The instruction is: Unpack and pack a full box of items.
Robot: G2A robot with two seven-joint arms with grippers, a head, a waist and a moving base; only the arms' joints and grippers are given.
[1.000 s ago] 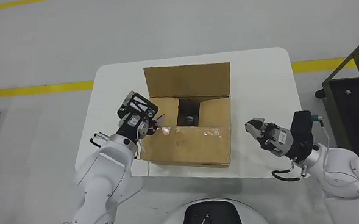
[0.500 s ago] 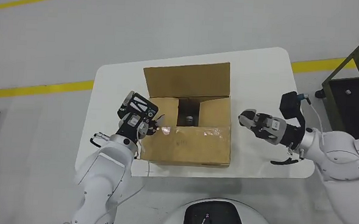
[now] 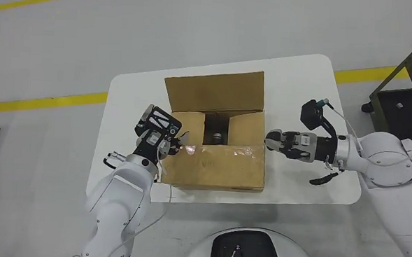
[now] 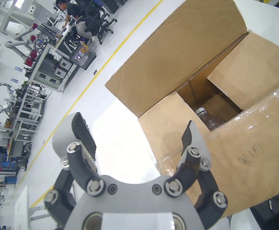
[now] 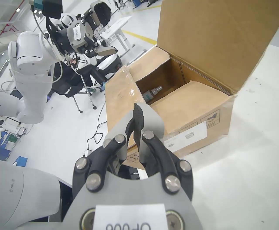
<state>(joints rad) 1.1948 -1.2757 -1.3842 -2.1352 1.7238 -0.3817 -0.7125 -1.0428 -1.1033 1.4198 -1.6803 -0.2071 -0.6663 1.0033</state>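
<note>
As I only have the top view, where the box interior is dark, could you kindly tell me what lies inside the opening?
Observer: The left wrist view shows a clear bottle with a pale cap in the opening of the box.
Operator: Thank you. Are the jaws on the right open?
Observer: No; the right wrist view shows the right gripper with its jaws shut, nothing visible between them.
Operator: And on the left?
Observer: The left gripper has its jaws wide apart beside the box's taped corner, holding nothing.
</note>
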